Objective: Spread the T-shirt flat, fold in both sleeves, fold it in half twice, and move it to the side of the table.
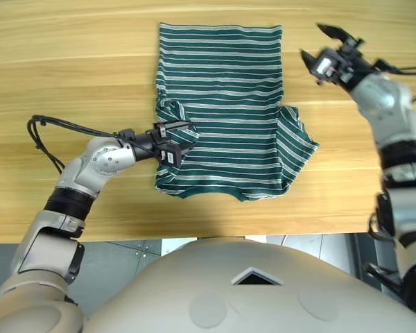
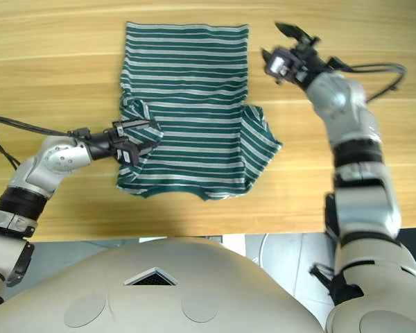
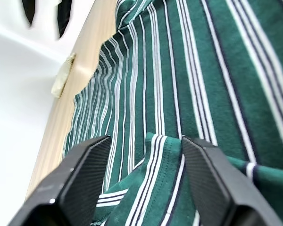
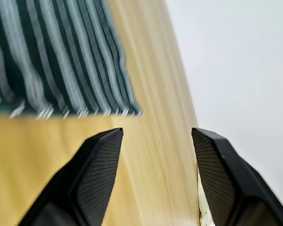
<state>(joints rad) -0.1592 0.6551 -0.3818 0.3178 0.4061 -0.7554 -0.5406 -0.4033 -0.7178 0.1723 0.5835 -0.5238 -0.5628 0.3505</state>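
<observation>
One sleeve is what the coming move turns on, by my reading: the right sleeve (image 1: 299,142) juts out sideways from the striped T-shirt (image 1: 225,83), while the left sleeve (image 1: 172,111) already lies turned in over the body.

The T-shirt rests on the wooden tabletop (image 1: 69,62), spread fairly flat. Its long axis runs straight away from the robot, with the hem (image 1: 218,28) at the far end and the collar (image 1: 246,196) at the near end.

The left hand (image 1: 184,143) sits low on the shirt's left edge, right at the turned-in sleeve. Its fingers (image 3: 80,174) stand apart. Striped cloth lies between them, but they are not pinched on it.

The right hand (image 1: 312,40) hangs above bare tabletop just beside the shirt's far right corner. It holds nothing, and its fingers (image 4: 96,165) are spread wide.

From the right hand, the loose sleeve lies back toward the robot and slightly inward, near but not touching. The right arm is plainly the nearer one; the left hand would have to cross the whole body of the shirt.

The sleeve points outward and toward the robot, so folding it probably means gripping its outer tip and carrying it inward across the stripes toward the shirt's midline.
</observation>
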